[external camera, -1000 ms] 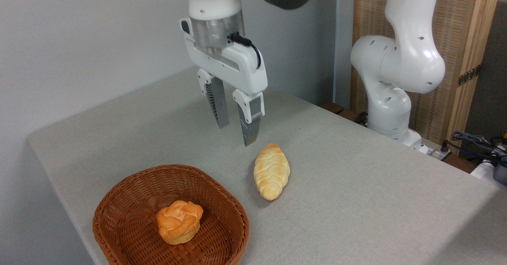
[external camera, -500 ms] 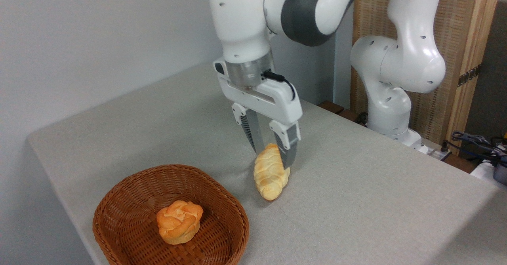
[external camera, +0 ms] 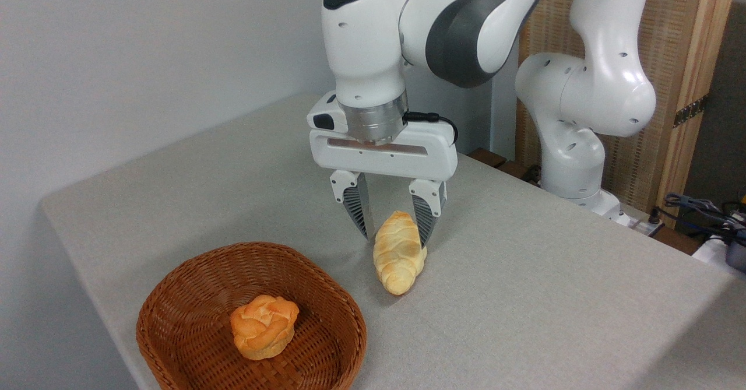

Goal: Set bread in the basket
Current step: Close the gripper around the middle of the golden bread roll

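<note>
The pale golden braided bread [external camera: 398, 255] lies on the grey table, just right of the basket's far corner. My gripper [external camera: 395, 237] hangs straight down over the loaf's far half, open, with one finger on each side of it. The fingertips reach down beside the loaf and stand close to its flanks; I cannot tell whether they touch it. The reddish-brown wicker basket [external camera: 192, 297] sits at the front left of the table.
A round orange-brown knotted bun [external camera: 263, 325] lies inside the basket. The arm's white base [external camera: 574, 162] stands past the table's far right edge, with cables [external camera: 699, 206] at the right. A wall runs along the left.
The gripper has come down and to the right from above the table, turned about its wrist, and now straddles the loaf. The bread and basket have not moved.
</note>
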`<state>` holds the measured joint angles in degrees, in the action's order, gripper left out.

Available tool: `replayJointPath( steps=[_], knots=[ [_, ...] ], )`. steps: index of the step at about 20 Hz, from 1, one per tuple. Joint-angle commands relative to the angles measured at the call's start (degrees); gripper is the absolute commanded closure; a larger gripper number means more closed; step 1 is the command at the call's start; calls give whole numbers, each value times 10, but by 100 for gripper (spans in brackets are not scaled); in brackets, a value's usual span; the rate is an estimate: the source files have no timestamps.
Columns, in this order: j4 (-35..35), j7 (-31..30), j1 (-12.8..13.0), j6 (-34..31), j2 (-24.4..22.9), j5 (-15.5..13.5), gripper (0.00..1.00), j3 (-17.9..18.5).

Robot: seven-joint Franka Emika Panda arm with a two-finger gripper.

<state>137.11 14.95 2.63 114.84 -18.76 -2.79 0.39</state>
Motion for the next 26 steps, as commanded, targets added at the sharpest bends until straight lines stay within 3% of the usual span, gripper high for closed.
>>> replayJointPath(
  steps=[1, 13, 17, 19, 20, 26],
  knots=[
    [23, -9, 9, 24, -6, -1, 0, 2],
    [53, -3, 17, 64, 0, 1, 0, 2],
    [53, 29, 17, 64, 0, 0, 32, 2],
    [53, 46, 17, 64, 0, 0, 63, 1],
    [53, 58, 18, 62, 0, 0, 72, 1],
    [52, 61, 18, 60, -1, 0, 72, 1]
  ],
)
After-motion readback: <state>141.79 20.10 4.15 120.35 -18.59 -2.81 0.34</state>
